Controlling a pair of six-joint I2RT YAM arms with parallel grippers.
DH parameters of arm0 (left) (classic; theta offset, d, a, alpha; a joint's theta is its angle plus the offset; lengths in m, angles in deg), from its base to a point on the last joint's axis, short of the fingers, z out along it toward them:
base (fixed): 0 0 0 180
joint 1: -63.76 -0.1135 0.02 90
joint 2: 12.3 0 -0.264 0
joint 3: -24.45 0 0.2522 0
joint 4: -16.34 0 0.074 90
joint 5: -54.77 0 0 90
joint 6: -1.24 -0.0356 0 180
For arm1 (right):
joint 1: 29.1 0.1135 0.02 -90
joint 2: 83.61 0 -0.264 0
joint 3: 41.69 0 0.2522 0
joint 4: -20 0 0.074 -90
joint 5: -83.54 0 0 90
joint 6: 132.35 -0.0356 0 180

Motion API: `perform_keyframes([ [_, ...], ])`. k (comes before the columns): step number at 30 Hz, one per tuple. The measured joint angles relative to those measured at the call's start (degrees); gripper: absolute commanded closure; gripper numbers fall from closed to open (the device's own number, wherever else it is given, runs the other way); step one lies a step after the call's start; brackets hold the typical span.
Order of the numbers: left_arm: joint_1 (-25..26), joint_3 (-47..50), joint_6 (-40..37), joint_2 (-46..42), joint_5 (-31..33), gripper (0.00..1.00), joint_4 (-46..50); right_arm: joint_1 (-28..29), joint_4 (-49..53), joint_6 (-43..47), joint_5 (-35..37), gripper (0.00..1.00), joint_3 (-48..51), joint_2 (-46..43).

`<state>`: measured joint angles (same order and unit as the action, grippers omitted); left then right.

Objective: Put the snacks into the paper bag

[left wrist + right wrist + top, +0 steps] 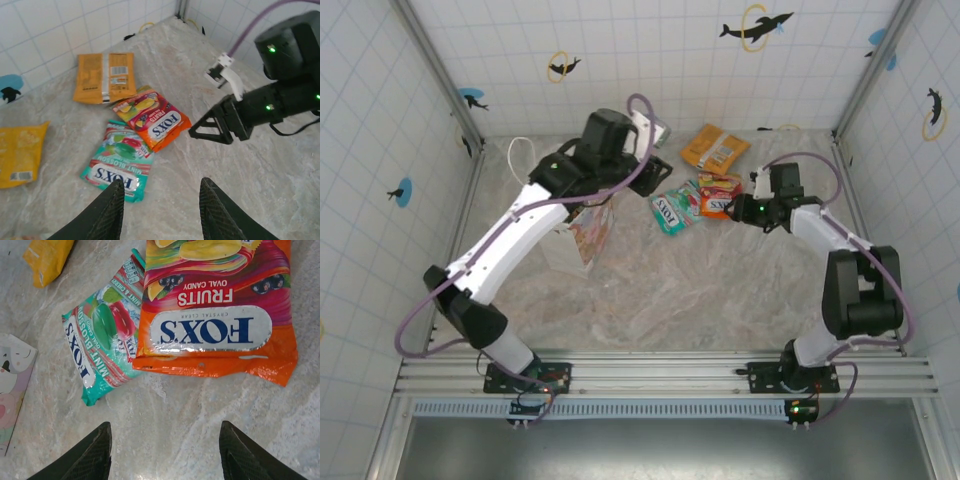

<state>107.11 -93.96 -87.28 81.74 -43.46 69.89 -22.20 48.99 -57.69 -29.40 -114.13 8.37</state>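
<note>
The red-orange packet [215,310] lies flat on the table [700,290], in the upper right of the right wrist view. Its crinkled lower edge sits just above the gap between the fingers of the right gripper [164,425], which stand wide apart with nothing between them. The packet's left edge rests on top of the teal packet [105,340] at centre left.

In the overhead view the pair sits right of centre. An orange packet [715,148] lies beyond them toward the back wall, touching the red-orange one. A yellow packet [20,152] lies at the left edge of the left wrist view. The paper bag [582,238] is left of centre in the overhead view, partly under the left arm, so I cannot tell how its mouth stands. The left gripper [162,182] hangs high up, off to the left of the teal packet, fingers apart and empty.

The step in hand looks like the right gripper's pick of the red-orange packet. Flat foil gives little to bite, so the fingers should come down astride that raised lower edge and close firmly. The lift should be straight up, which ought to leave the teal packet undisturbed since it lies underneath. The two grippers are near each other, and the left arm would need to clear the bag before the carry.
</note>
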Motion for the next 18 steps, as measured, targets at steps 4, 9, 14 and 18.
perform_keyframes([
  [4, 3.4, -3.8, 0.5, 5.5, 1.3, 0.57, -0.5, -2.4, 0.0, 1.2, -2.5, 0.42, -3.7, 5.0],
  [9, 5.4, -5.9, 3.0, 11.6, 0.8, 0.58, -1.9, -6.2, -0.1, 1.9, -5.4, 0.43, -8.4, 12.7],
  [14, 5.9, -6.1, 4.5, 16.4, -0.5, 0.58, -3.5, -8.2, 0.1, 2.6, -7.2, 0.44, -14.1, 20.8],
  [18, 6.0, -6.1, 6.7, 19.1, -0.5, 0.59, -5.3, -8.7, 0.0, 2.5, -8.7, 0.45, -17.9, 25.2],
])
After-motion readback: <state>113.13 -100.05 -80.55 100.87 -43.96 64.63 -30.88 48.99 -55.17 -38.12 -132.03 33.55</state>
